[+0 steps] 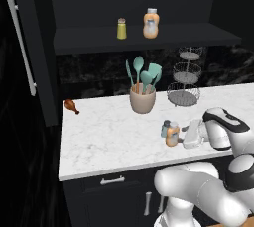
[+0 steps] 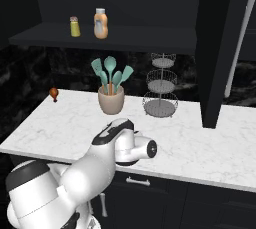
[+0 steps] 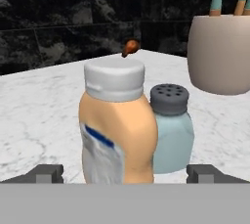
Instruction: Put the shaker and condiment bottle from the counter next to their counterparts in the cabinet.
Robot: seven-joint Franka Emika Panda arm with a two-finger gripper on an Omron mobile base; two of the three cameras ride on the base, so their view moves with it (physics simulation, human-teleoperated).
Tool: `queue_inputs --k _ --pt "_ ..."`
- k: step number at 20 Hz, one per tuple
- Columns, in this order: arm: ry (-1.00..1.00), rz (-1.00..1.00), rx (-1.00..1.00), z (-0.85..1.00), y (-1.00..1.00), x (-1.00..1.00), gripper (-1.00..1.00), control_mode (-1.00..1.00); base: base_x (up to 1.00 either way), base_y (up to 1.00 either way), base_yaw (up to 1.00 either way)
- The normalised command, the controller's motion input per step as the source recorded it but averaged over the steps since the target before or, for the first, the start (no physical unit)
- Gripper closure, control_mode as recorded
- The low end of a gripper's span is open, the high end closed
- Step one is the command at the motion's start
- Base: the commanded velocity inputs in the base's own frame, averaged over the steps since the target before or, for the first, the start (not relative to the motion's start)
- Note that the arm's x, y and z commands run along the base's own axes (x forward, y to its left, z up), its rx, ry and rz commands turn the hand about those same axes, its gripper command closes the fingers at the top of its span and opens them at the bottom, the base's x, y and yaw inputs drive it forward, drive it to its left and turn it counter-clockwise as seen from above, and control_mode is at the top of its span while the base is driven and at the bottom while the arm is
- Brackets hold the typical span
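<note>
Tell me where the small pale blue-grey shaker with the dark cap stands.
In the left base view, the shaker stands upright on the marble counter, right beside the orange condiment bottle, just ahead of the open gripper.

Veined marble counter (image 3: 34, 115), translucent pale shaker (image 3: 172, 135), matt orange condiment bottle (image 3: 117, 130).

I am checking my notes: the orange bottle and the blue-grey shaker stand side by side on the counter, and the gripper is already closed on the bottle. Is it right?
Not quite. The gripper is open; in the hand view its fingertips stand wide on either side of the orange bottle, not gripping it. The blue-grey shaker does stand beside it on the counter.
</note>
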Motion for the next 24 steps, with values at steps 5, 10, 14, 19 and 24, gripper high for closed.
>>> queue_inputs --k 5,10,14,19,24 --pt "0.0 0.0 0.01 -0.02 0.17 0.01 -1.0 -1.0 0.0 0.0 0.0" --pt "0.0 0.0 0.03 -0.07 0.01 0.15 -1.0 -1.0 0.0 0.0 0.0" --pt "0.0 0.0 0.03 -0.13 0.0 0.23 -1.0 -1.0 0.0 0.0 0.0" --pt "0.0 0.0 0.03 -0.1 0.0 0.12 -1.0 -1.0 0.0 0.0 0.0" --pt "0.0 0.0 0.03 -0.02 0.0 0.0 1.0 -1.0 0.0 0.0 0.0"
